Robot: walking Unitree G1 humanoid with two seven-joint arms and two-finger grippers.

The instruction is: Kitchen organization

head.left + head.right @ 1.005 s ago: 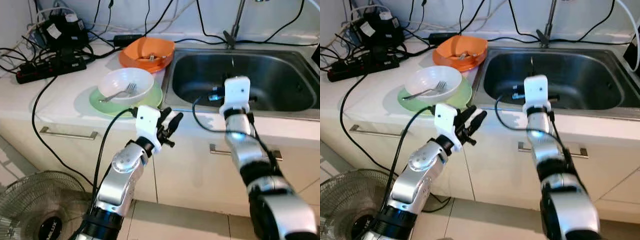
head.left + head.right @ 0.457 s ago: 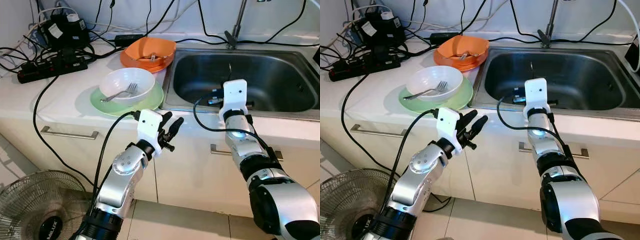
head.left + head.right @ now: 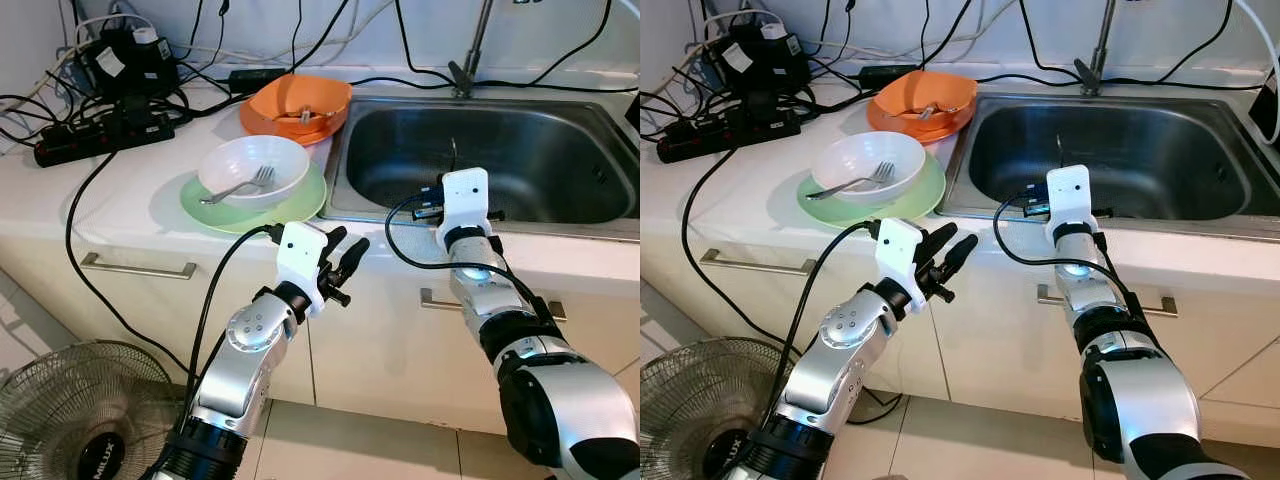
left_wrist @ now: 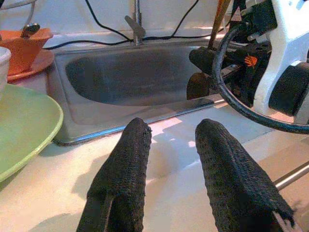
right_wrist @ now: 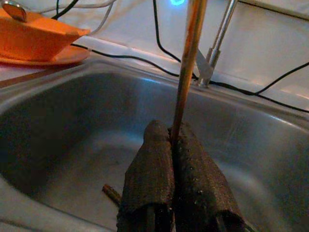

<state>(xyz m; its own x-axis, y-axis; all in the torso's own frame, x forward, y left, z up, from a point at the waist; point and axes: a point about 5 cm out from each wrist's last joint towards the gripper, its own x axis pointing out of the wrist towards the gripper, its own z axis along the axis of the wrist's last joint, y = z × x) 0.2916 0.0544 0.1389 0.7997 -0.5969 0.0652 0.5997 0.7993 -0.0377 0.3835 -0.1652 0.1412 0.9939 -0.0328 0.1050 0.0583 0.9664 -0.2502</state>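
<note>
My right gripper (image 5: 171, 145) is shut on a thin brown stick (image 5: 188, 63) that stands upright over the steel sink (image 3: 560, 150), near its front rim. The stick (image 3: 453, 152) rises just above the white wrist block. My left gripper (image 3: 345, 250) is open and holds nothing; it hovers at the counter's front edge between the sink and a green plate (image 3: 295, 205). On that plate sits a white bowl (image 3: 280, 160) with a fork (image 3: 240, 186) in it. Behind it an orange bowl (image 3: 295, 105) rests on an orange plate.
A tap (image 3: 470, 60) stands behind the sink. A power strip (image 3: 95, 135) and tangled black cables cover the counter's back left. A floor fan (image 3: 75, 410) stands at the lower left. Drawer handles (image 3: 137, 268) run below the counter. A small brown piece (image 5: 112, 193) lies in the sink.
My right gripper has sunk a little toward the sink's front rim with the stick still in it. The left gripper has barely moved.
</note>
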